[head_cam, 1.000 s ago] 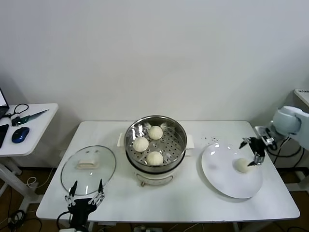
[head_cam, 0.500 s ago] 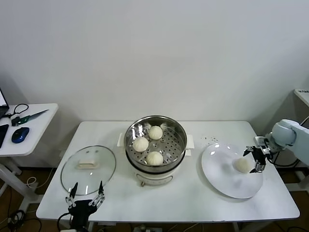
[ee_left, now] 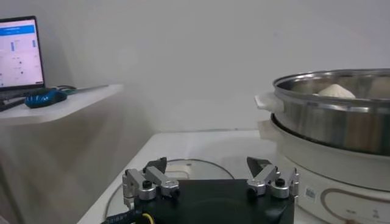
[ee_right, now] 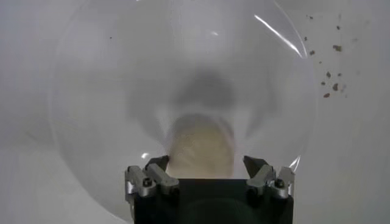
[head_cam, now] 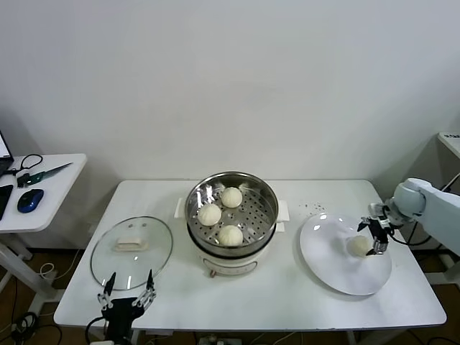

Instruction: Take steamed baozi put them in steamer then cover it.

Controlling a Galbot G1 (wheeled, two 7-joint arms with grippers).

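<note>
Three steamed baozi (head_cam: 231,235) lie on the perforated tray of the steel steamer (head_cam: 267,188) at the table's middle. A fourth baozi (head_cam: 357,246) rests on the white plate (head_cam: 338,269) to the right. My right gripper (head_cam: 368,238) is down at that bun, open, one finger on each side of it. In the right wrist view the baozi (ee_right: 201,146) fills the gap in my right gripper (ee_right: 206,163). The glass cover (head_cam: 151,237) lies flat at the left. My left gripper (head_cam: 128,286) hovers open at the cover's near edge, holding nothing.
Dark crumbs (head_cam: 310,209) dot the table between steamer and plate. A side table (head_cam: 50,194) at far left holds a blue mouse (head_cam: 30,200) and scissors. The left wrist view shows the steamer (ee_left: 341,115) close beside the cover (ee_left: 183,165).
My right gripper has moved in over the plate towards the bun and now straddles it. The left arm and the buns in the steamer have not moved.
</note>
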